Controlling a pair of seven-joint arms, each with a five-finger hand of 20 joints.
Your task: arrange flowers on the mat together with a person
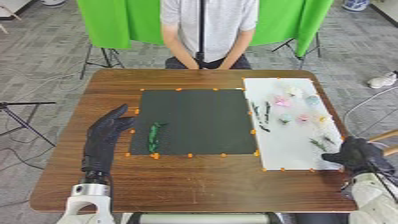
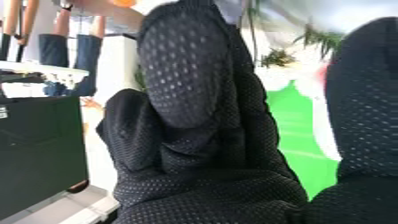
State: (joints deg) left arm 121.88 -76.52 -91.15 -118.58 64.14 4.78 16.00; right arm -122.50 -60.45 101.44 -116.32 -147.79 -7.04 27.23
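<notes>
Left hand (image 1: 105, 131): released, fingers extended, near the table's (image 1: 55, 187) left edge, beside the mat (image 1: 204, 120). Right hand (image 1: 357, 156): at the table's right edge, by the sheet's (image 1: 286, 159) near right corner; grasp cannot be told. Green stem (image 1: 154, 137): on the mat, toward its near left corner. Flowers (image 1: 282, 101): on the sheet's far half.

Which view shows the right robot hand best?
The right wrist view: the right robot hand is up close there, its dotted texture plain. The head view shows it from farther off, at the right edge of the white mat.
</notes>
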